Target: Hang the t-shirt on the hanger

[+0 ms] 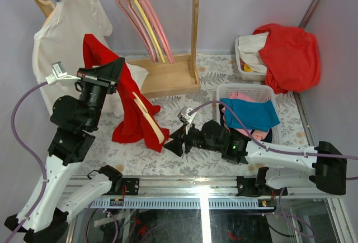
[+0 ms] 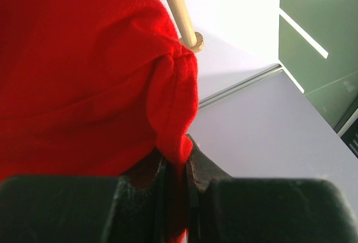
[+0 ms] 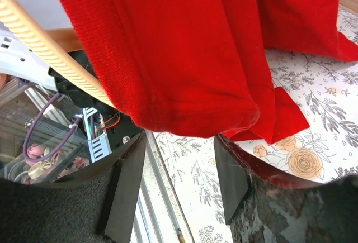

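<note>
The left gripper [image 2: 178,167] is raised above the far-left part of the table [image 1: 140,162], its jaws pressed together on a bunched fold of the t-shirt [image 1: 131,117]. The t-shirt hangs from this grip as a long narrow drape. Its long axis runs from the high far-left end down toward the near right, and its lower end hangs above the table. The hanger [image 1: 150,121] sits partly inside the drape. One pale arm shows along the right edge of the cloth, sloping the same way, with its lower end pointing near-right. The hook cannot be seen. The right gripper [image 1: 176,137] lies low over the table just right of the t-shirt's lower end, pointing left. Its jaws are spread, and the hem hangs just beyond the fingertips, unclamped. A wooden rack [image 1: 168,78] stands just behind the drape.
</note>
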{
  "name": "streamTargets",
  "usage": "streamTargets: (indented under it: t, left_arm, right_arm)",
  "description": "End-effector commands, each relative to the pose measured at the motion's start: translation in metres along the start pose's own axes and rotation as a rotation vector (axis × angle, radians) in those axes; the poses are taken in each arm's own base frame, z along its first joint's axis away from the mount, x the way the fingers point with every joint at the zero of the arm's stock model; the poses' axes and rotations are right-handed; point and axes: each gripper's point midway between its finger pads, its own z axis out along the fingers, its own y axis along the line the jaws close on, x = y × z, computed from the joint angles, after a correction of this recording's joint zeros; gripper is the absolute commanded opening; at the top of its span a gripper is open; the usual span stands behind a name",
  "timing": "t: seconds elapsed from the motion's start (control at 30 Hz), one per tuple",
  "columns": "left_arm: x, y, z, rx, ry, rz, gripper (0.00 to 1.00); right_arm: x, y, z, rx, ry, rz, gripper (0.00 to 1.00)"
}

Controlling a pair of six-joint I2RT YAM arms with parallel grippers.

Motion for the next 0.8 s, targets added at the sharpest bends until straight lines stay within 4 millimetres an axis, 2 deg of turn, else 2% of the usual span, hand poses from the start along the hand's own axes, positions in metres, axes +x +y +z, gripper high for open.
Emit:
streamTargets:
  t: [0.0, 0.33, 0.43, 0.5, 0.57, 0.67, 0.77]
  left_arm:
    - [-0.013, -0.023, -0.003, 0.089, -0.046, -0.045, 0.0]
    - [-0.01, -0.025, -0.004, 0.102, -0.032, -0.06, 0.0]
    - [-0.009, -0.024, -0.004, 0.101, -0.028, -0.06, 0.0]
    - [-0.009, -0.025, -0.004, 0.103, -0.029, -0.063, 0.0]
    - [-0.009, -0.024, -0.004, 0.105, -0.032, -0.066, 0.0]
    - [-0.009, -0.024, -0.004, 0.109, -0.032, -0.073, 0.0]
    - [-0.011, -0.025, -0.007, 0.146, -0.054, -0.111, 0.0]
  right_arm:
    - [-0.033, 0.023, 0.003, -0.083, -0.085, -0.031, 0.59]
    - [-0.04, 0.025, 0.008, -0.08, -0.1, -0.036, 0.51]
    - [-0.043, 0.026, 0.008, -0.083, -0.106, -0.038, 0.45]
    - [-0.043, 0.026, 0.008, -0.083, -0.106, -0.04, 0.37]
    - [-0.042, 0.027, 0.008, -0.087, -0.103, -0.038, 0.17]
    - [-0.038, 0.027, 0.008, -0.094, -0.089, -0.031, 0.01]
    - [-0.03, 0.026, 0.008, -0.097, -0.069, -0.01, 0.0]
